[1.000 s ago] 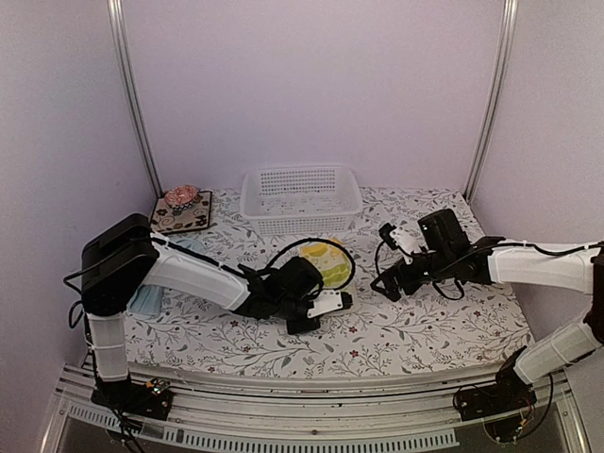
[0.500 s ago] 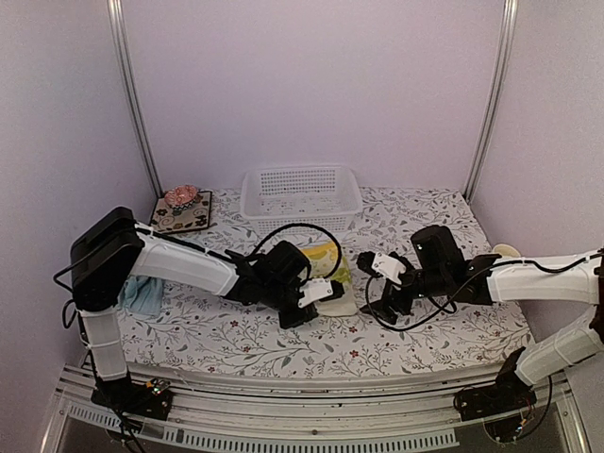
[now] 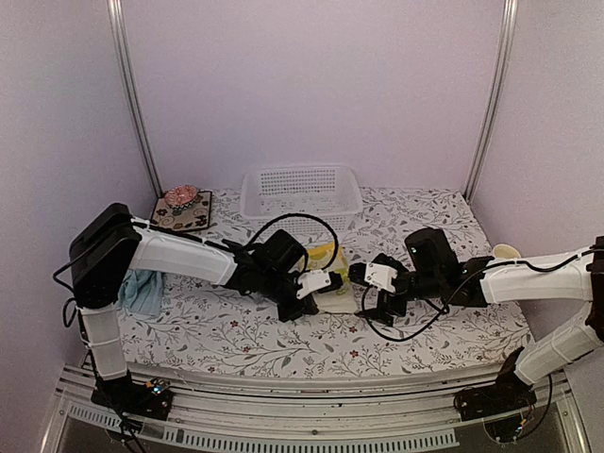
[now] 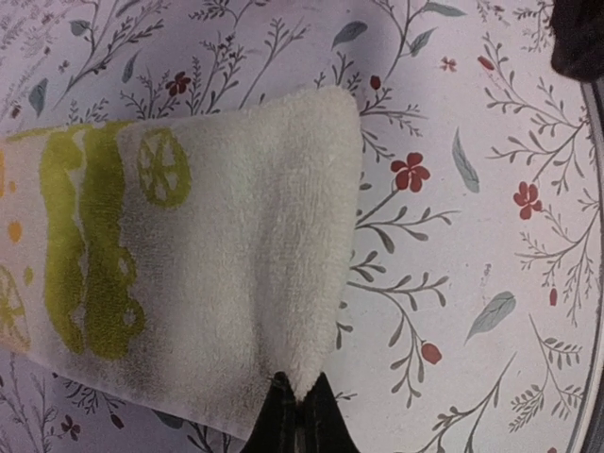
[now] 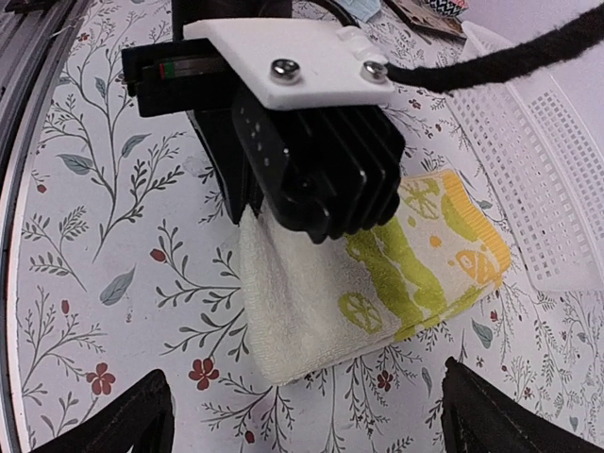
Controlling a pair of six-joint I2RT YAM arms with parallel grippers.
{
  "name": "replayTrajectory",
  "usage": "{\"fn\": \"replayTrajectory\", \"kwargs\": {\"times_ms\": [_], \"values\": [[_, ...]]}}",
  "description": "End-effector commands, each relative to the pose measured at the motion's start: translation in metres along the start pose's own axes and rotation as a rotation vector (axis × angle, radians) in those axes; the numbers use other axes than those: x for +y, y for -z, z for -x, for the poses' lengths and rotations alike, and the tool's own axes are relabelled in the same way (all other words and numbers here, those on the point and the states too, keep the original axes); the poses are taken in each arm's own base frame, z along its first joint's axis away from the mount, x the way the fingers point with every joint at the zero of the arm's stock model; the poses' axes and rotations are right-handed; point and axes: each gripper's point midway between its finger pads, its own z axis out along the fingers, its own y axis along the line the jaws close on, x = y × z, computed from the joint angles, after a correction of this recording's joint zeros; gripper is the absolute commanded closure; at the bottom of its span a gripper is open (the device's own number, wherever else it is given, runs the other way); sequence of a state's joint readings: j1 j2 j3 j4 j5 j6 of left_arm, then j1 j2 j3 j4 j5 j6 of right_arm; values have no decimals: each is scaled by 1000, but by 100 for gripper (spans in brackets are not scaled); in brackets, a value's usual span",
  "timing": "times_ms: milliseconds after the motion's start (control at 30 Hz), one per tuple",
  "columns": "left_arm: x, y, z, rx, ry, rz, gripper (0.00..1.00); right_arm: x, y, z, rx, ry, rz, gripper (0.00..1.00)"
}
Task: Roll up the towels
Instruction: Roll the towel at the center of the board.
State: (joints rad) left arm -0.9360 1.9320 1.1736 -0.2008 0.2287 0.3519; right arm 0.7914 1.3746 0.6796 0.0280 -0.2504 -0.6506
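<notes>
- Left gripper [image 4: 297, 415]: clenched on the pale corner of the yellow-green towel [image 4: 208, 255], a thin pinch at the very tip of the cloth.
- Ahead of those fingers: the rest of that towel, lying on the table [image 4: 453, 113], not yet rolled.
- Right gripper [image 5: 302, 425]: spread wide, grasping nothing, facing the towel's free edge and just short of it.
- Likely trouble: corner slipping out of so small a bite, or cloth dragging along instead of curling over, with nothing pinning it down.
- Close quarters too: risk of the right fingers striking the left wrist or snagging its black cable [image 5: 528, 52].
- Well behind the left gripper, beside its arm: pale blue towel [image 3: 143, 293], bunched, unheld.
- Beyond both grippers: white basket [image 3: 302, 193].
</notes>
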Motion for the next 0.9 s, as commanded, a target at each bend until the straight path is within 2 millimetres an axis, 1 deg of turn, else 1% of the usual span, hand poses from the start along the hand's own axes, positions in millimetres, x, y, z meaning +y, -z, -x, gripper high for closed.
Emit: {"fn": "replayTrajectory", "kwargs": {"times_ms": [0, 167, 300, 433, 500, 567, 767, 867], "values": [[7, 2, 2, -15, 43, -40, 98, 2, -5, 11, -52, 74, 6, 1], [12, 4, 2, -24, 68, -54, 98, 7, -13, 13, -62, 115, 27, 1], [12, 4, 3, -30, 81, -73, 97, 12, -23, 6, -36, 161, 27, 1], [14, 6, 4, -33, 93, -89, 96, 8, -39, -6, 15, 178, 9, 6], [14, 7, 5, -37, 96, -98, 96, 5, -46, -10, 36, 178, 0, 10], [12, -2, -4, -12, 109, -118, 96, 2, -51, -12, 54, 174, -7, 13], [11, -3, -6, -8, 115, -136, 95, -6, -58, -18, 83, 173, -54, 19], [11, -5, -6, -5, 120, -137, 95, 0, -60, -16, 77, 168, -35, 22]]}}
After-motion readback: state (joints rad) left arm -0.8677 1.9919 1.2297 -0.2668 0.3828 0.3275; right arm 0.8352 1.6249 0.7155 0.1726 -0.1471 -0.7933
